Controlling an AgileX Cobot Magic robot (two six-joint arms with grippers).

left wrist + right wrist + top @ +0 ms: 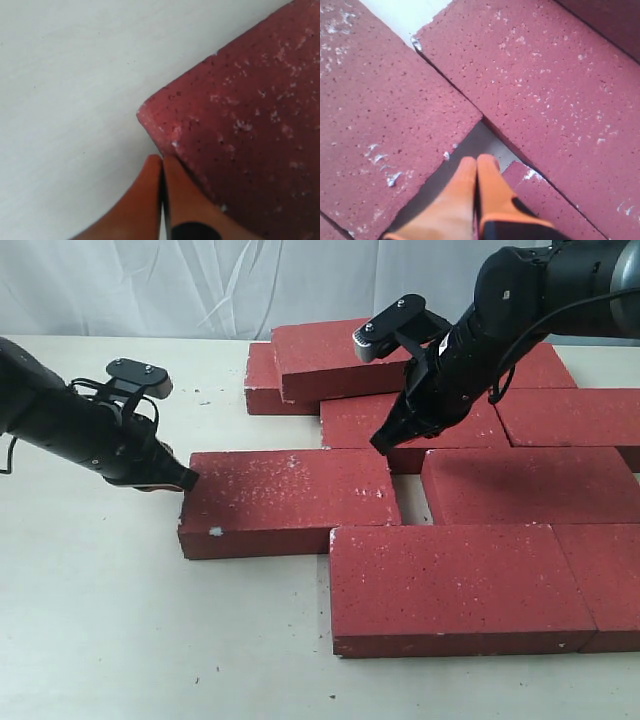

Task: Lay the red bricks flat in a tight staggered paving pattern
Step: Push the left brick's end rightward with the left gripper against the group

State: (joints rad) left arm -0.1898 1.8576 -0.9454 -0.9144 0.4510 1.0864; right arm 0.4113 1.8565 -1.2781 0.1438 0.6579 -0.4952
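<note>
1. Left gripper (161, 162): the orange fingers (140, 200) are pressed together with nothing between them. Their tips touch the leftmost brick (285, 502) at its far left corner.
2. Right gripper (477, 161): its fingers (455, 200) are likewise closed on nothing. The tips are above a small gap (475, 137) where three bricks meet, just beyond the leftmost brick's far right corner.
3. The other bricks (450, 585) lie flat in staggered rows on the pale table (100, 620).
4. One back brick (330, 355) rests on top of its neighbour.
</note>
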